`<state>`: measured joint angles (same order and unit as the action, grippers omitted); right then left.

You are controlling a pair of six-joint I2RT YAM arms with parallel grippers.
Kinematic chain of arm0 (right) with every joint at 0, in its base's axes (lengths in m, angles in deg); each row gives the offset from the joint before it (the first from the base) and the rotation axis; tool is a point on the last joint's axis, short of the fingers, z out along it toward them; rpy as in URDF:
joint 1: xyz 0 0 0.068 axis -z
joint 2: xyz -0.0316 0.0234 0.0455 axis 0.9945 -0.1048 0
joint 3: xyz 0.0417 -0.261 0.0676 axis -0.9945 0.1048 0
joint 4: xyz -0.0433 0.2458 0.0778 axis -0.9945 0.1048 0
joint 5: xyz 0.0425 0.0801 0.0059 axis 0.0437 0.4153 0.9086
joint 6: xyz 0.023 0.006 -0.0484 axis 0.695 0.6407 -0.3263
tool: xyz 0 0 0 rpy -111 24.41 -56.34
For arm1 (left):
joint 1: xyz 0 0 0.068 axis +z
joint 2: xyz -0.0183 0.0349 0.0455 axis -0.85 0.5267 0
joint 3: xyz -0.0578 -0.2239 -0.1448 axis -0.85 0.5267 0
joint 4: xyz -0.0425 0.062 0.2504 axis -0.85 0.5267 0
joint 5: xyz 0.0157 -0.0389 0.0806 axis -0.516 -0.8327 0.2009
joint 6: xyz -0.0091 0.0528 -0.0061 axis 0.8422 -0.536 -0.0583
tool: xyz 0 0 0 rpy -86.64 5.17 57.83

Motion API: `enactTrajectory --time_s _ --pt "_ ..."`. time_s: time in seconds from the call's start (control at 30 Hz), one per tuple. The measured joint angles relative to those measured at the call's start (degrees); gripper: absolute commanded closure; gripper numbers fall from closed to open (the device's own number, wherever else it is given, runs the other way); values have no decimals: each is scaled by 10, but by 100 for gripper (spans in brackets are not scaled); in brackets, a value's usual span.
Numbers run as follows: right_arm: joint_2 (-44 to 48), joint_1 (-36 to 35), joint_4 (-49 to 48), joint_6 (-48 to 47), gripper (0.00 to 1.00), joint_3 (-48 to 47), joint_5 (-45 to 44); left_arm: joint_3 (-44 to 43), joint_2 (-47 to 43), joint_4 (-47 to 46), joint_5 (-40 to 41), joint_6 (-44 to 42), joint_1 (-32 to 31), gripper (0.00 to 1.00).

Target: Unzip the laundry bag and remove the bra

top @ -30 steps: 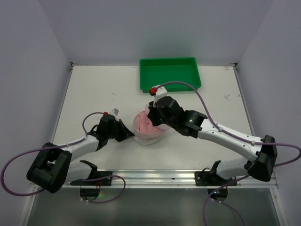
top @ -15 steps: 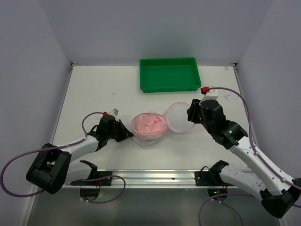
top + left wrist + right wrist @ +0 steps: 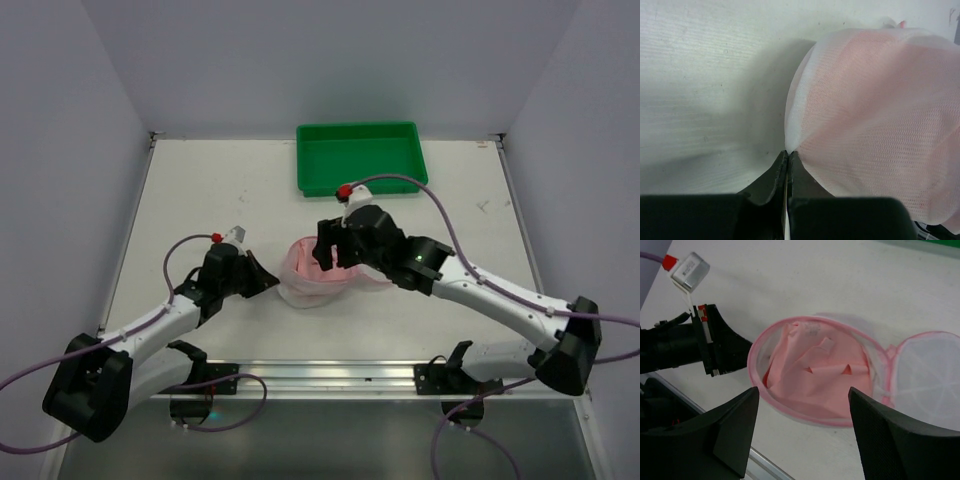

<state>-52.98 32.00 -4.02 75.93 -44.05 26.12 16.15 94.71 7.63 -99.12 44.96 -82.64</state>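
The laundry bag [image 3: 790,412] lies unzipped in the middle of the table, its pink-trimmed rim round and its mesh lid [image 3: 927,382] flipped out to the right. Crumpled pink fabric of the bra [image 3: 815,377] fills the bag. My right gripper [image 3: 805,407] hovers just above the bag's opening, open wide, with nothing between its fingers [image 3: 735,432]. My left gripper [image 3: 788,154] is shut on a pinch of the bag's mesh wall [image 3: 865,125] at its left side. In the top view the right gripper [image 3: 327,258] covers much of the bag [image 3: 298,283].
A green tray [image 3: 362,180] stands at the back of the table, behind the bag. The left gripper's black body [image 3: 715,347] sits close to the bag's left rim. A metal rail [image 3: 330,375] runs along the near edge.
The right gripper swung the lid out to the right, let go and opened, then came back over the bag's opening. The left gripper kept its pinch on the mesh.
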Motion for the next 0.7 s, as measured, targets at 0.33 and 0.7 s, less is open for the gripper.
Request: enactTrajectory --time_s 0.33,0.7 --pt "-200 -79 -42 49 25 -68 -36 -3 -49 42 26 0 -1 100" --pt "-249 -87 -62 77 37 -74 -108 -1 -51 43 29 0 -2 100"
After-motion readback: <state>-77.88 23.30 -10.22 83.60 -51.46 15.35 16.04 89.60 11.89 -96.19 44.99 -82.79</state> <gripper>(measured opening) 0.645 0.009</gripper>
